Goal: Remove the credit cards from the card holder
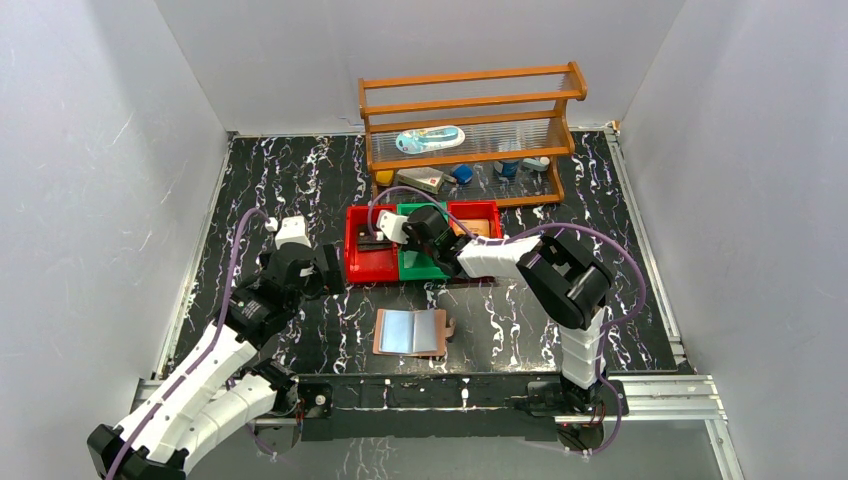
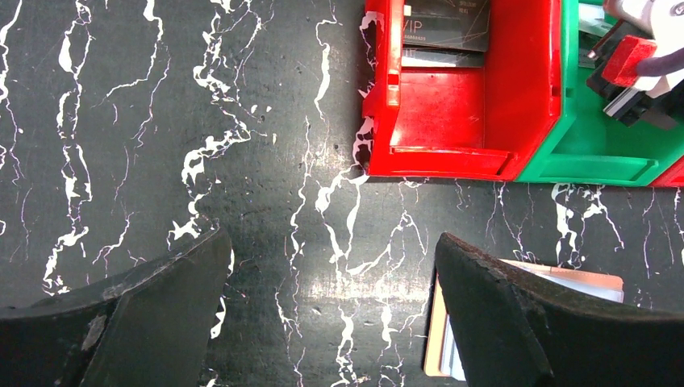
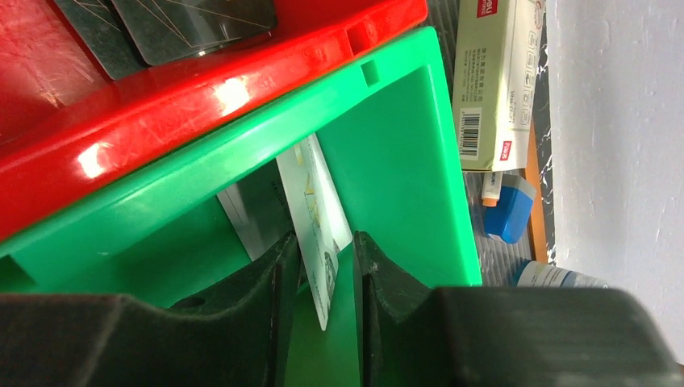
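Right gripper (image 3: 327, 239) fingers stand parted around 1 credit card (image 3: 310, 193) inside the green bin (image 3: 403, 145), likely releasing it; left gripper (image 2: 331, 242) hovers fully open left of that bin.

Bright even light, mild glare

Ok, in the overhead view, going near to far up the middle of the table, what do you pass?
card holder, lying open → green bin → wooden rack
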Motion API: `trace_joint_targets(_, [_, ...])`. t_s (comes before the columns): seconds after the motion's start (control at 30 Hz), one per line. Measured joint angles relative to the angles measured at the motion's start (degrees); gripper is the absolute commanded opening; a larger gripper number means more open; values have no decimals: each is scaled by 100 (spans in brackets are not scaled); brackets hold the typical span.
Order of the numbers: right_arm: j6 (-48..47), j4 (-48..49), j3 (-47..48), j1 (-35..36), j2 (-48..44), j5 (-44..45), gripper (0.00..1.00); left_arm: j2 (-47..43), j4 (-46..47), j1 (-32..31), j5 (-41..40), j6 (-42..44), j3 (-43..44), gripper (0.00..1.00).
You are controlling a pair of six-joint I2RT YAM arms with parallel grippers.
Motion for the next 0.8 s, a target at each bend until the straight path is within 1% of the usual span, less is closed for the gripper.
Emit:
trace_joint_targets(0.17, [44,-20,0,-24,0,-11,44,59,0,0,2,0,0,98])
trace_joint_targets(0.2, [46,-33,0,-26,0,-26,46,74,0,0,4,0,0,98])
trace_joint_targets(0.27, [59,-61,0,-26,0,-57,53,92,0,0,4,0,0,98])
trace_joint_targets(0.37, [101,-164,0,-26,0,-164,58,98,-2,0,7,0,0,98])
trace_joint_targets(0.7, [400,-345,-4,-35,-225,-380,63,98,-2,0,4,-13,0,98])
trace_joint_targets(0.77, [592,-374,-9,-35,-404,-437,67,98,0,0,4,-15,0,98])
trace_joint_targets(0.8, [693,-393,-13,-35,-511,-463,76,98,-2,0,4,-15,0,98])
